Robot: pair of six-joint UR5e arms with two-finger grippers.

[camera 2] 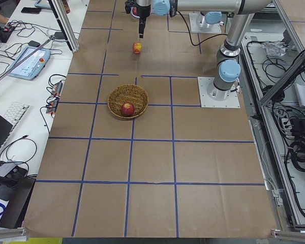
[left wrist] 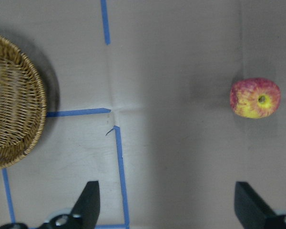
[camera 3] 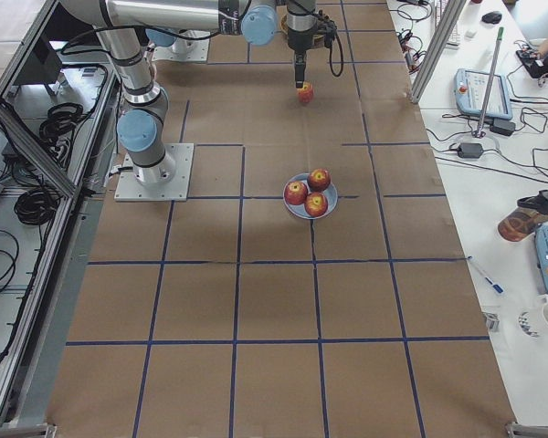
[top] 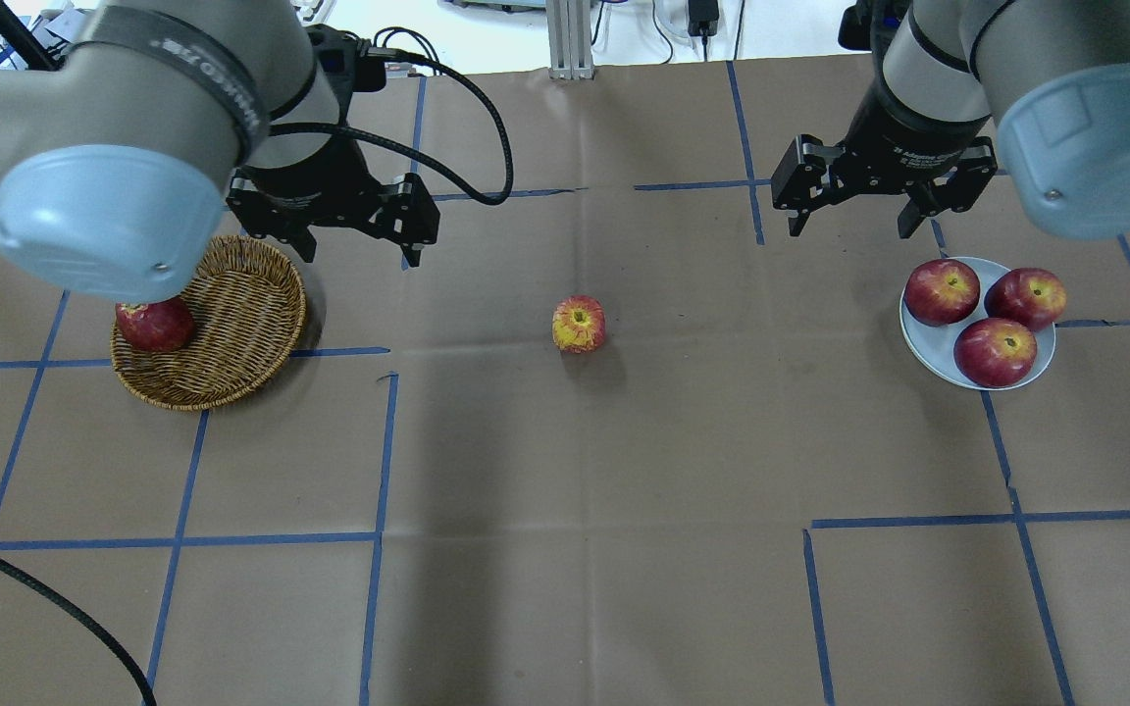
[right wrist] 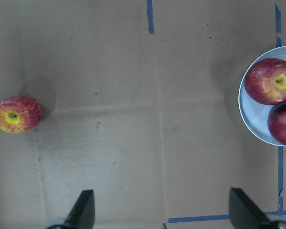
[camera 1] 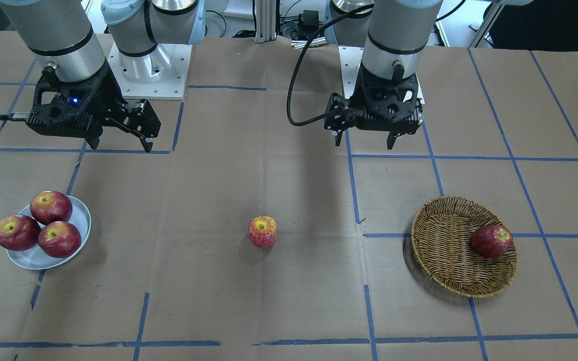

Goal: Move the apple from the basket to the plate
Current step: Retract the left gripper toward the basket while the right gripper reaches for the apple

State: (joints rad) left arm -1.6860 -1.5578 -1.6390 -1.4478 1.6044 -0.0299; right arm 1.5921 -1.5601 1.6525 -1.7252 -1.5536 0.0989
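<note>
Left pincer (top: 362, 257) hung spread wide, nothing between its fingers, over the table (top: 565, 490) just past the basket (top: 261, 304). And the right pincer (top: 850, 231) was the same story: splayed apart, empty, hanging just beyond the plate (top: 928, 343).

The apple (top: 579, 325), the pale streaky one with the yellow top, sat on its own on the brown paper, stem dimple up. It was between the basket and the plate, well apart from both, with neither pincer touching it.

One dark red apple (top: 155, 325) lay in the basket against its rim. Three more dark red ones (top: 995, 352) crowded the plate, touching each other. Blue tape lines (top: 182, 539) squared off the paper.

There was lettering on the left arm (top: 173, 69) and on the right wrist, but it was too blurred for me to read.
</note>
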